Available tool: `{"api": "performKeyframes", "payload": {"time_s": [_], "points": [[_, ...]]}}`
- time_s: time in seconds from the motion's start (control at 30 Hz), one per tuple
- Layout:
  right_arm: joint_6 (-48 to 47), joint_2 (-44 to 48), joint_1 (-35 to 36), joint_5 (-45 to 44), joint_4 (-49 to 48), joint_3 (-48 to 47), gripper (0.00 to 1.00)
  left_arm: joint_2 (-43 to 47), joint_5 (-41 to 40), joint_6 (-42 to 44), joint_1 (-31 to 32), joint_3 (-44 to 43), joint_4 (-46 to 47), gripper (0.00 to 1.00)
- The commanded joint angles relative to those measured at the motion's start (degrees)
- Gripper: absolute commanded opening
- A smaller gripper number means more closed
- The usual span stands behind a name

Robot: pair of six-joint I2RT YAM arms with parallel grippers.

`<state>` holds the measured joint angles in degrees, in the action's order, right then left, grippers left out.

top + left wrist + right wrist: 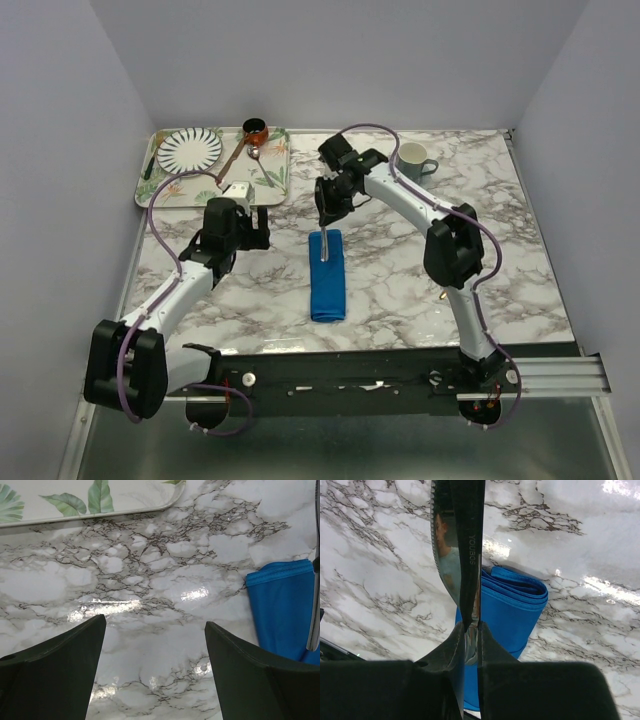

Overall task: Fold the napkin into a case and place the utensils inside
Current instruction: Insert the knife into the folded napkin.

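Nearest to us, the bright royal-blue cloth folded into a narrow, long case (328, 285) lay lengthwise on the white marble-patterned table (400, 270), roughly midway between the two arms, with its short end toward the arm bases. In the right wrist view its far end showed several stacked layers of fabric.

A little farther back and to the left of the case, the left gripper (155, 625) hung over bare marble with its dark fingers (65, 665) spread wide and nothing between them. In its wrist view we saw the case just off to the right side.

Over the far end of the case, the right gripper (471, 625) was pinched narrowly on a slim silver metal utensil (451, 555) with a serrated edge. It pointed down from the fingers toward the cloth. We could not tell whether its tip touched the fabric.

Beyond the left gripper, at the far left of the table, sat a white rectangular tray printed with green leaves (275, 170). It carried a round striped plate (190, 150), a small brown pot (255, 131) and a silver spoon (238, 155). Far right of the tray, well apart from the case, stood a grey-green mug (414, 160).
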<state>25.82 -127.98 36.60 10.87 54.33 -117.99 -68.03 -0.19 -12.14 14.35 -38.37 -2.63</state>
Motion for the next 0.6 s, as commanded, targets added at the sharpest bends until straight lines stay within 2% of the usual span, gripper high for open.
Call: {"api": "performKeyframes", "payload": {"time_s": [0.0, 0.57], "points": [[-1.57, -1.57, 0.84, -2.35, -3.09, 0.39, 0.01, 2.37, -2.01, -0.51, -0.37, 1.54, 1.93, 0.93], [-0.78, 0.45, 3.48, -2.96, -4.05, 8.74, 0.01, 3.87, -1.92, -1.04, -0.81, 3.91, 3.95, 0.93]]}}
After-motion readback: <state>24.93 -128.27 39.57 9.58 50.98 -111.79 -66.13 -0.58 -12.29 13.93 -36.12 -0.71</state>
